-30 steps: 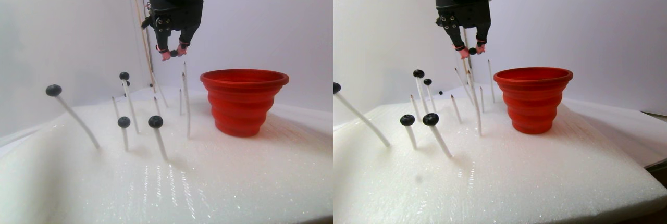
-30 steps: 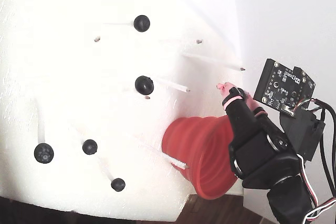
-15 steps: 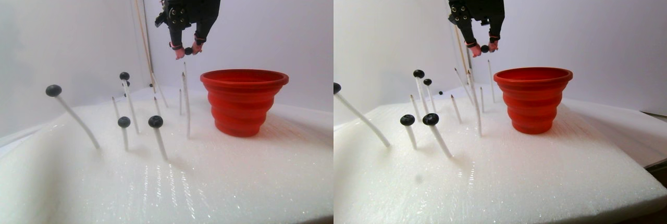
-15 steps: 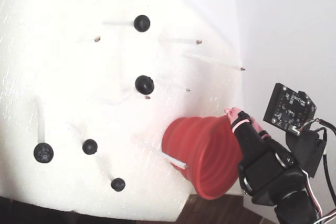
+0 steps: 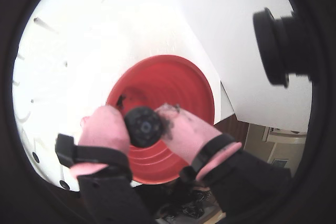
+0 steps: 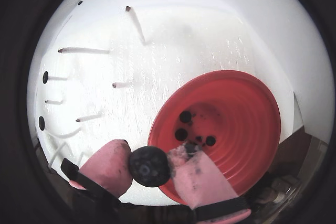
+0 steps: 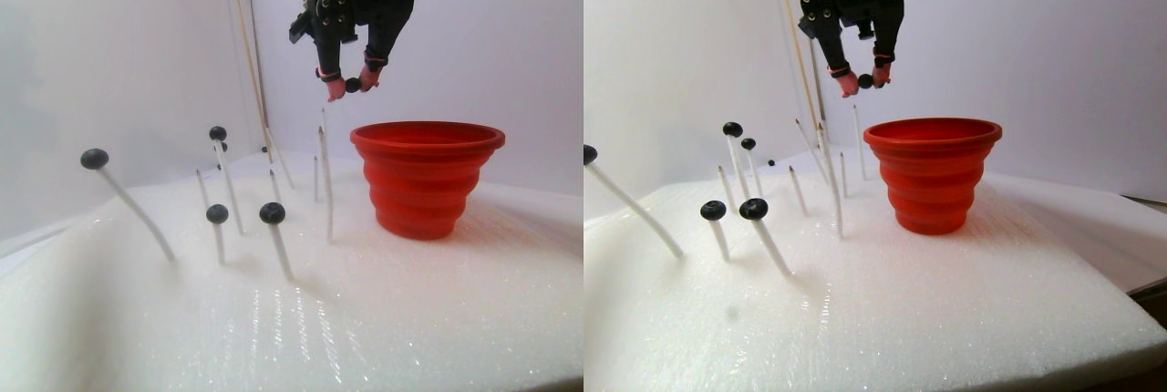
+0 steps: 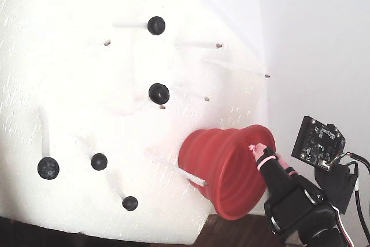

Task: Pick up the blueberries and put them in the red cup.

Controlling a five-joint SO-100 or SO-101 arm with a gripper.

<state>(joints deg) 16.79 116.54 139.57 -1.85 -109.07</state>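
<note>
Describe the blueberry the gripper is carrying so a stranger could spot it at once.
Find the red cup standing on the white foam pad. In the stereo pair view, above and left of its rim, the black gripper pinches one blueberry between pink fingertips. It is the only one in the air; the others sit on white sticks or inside the cup.

In a wrist view the gripper (image 6: 167,163) hangs above the near rim of the red cup (image 6: 247,129), one berry (image 6: 149,166) pinched between its fingers, and a few blueberries (image 6: 185,117) lie inside on the cup's floor. In the stereo pair view the cup stands on the foam pad (image 7: 410,319), right of the sticks (image 7: 325,191). Left of those, more berries (image 7: 272,213) sit on stick tops, well apart from the cup.
</note>
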